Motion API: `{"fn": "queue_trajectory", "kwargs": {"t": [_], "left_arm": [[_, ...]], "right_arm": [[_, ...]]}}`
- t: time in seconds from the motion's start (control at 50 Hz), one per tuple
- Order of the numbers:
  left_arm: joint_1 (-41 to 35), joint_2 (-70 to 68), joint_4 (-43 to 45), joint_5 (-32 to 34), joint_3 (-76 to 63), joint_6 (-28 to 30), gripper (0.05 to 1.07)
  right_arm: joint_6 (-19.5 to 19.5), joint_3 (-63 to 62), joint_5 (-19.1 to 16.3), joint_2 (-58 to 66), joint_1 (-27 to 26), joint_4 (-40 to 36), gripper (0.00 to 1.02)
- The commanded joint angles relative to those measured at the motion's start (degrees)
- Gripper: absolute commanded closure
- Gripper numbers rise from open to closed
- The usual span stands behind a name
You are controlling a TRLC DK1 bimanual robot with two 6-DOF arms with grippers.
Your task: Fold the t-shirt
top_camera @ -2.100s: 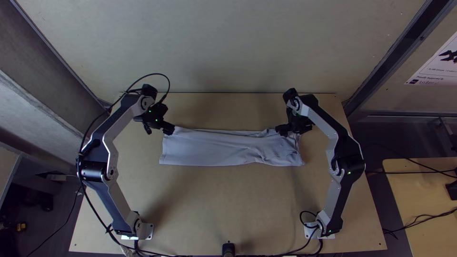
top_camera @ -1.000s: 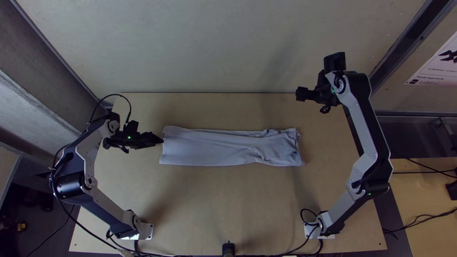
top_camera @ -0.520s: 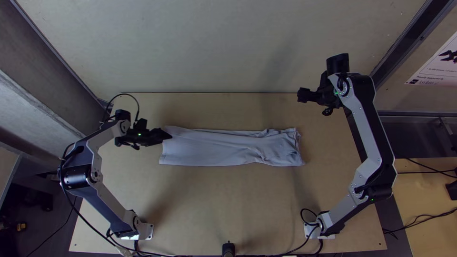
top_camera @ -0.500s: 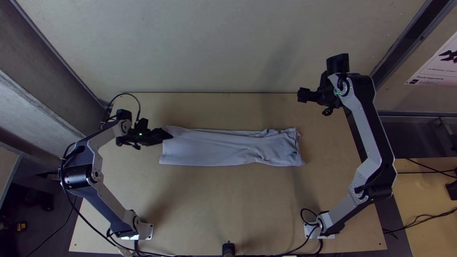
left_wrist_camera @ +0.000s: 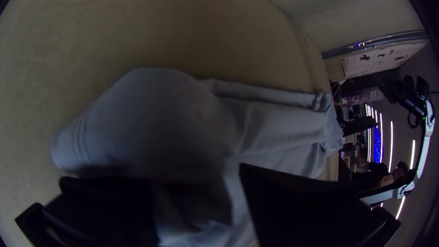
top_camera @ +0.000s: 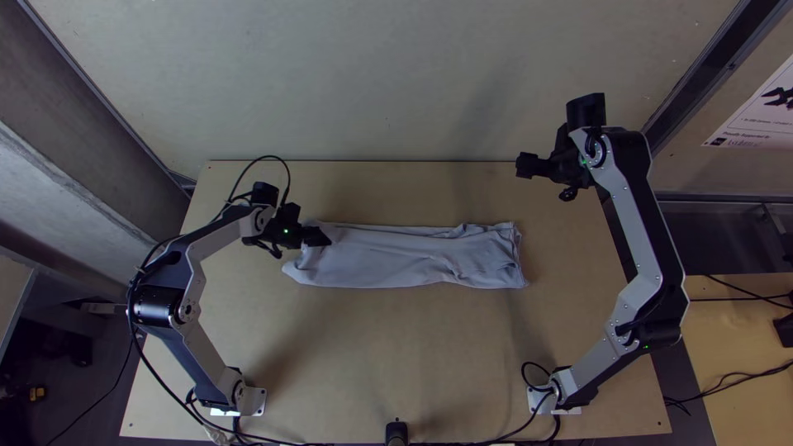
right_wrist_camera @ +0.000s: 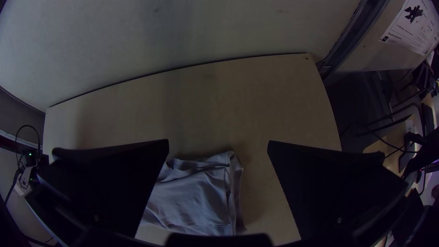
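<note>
You have the t-shirt [top_camera: 405, 263] lying on the light wooden table [top_camera: 396, 355], in the far half of it, as a long narrow folded strip which goes from side to side. Its right end shows several layers and small wrinkles, and a long crease runs near its far edge. The left end is uneven, and in the left wrist view you see this cloth rise in a rounded, soft bulge in front of the gripper.

Your left gripper [top_camera: 322, 238] is at the far corner of this left end, over the cloth. Its two fingers [left_wrist_camera: 302, 206] stand apart, with grey cloth visible in the gap between them. If both fingers touch the cloth, you cannot tell from here.

Your right gripper [top_camera: 524, 166] is near the far edge of the table, beyond the right end of the shirt and well apart from it. Its fingers [right_wrist_camera: 324, 183] are wide open, with nothing held in them.

At the near edge of the table you have a small black device [top_camera: 396, 433]. On your right side there is another wooden table [top_camera: 727, 330] with black cables on it, and a printed sheet [top_camera: 760, 111] farther up.
</note>
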Motion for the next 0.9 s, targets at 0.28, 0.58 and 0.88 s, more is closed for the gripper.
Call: {"fn": "queue_trajectory", "kwargs": {"t": [0.28,0.58,0.88], "left_arm": [[-0.65,1.10,-6.52,-7.63,-0.32,-0.51,1.05],[12.00,0.83,-13.90,-11.14,5.57,7.93,1.05],[27.12,5.23,-21.90,-15.71,17.00,17.51,1.05]], "right_arm": [[2.00,-2.74,-0.28,-2.51,-0.43,0.56,0.03],[1.83,-3.88,-0.28,-2.60,-1.75,1.18,0.03],[1.74,-6.08,-0.28,-3.04,-3.86,3.81,0.03]]}}
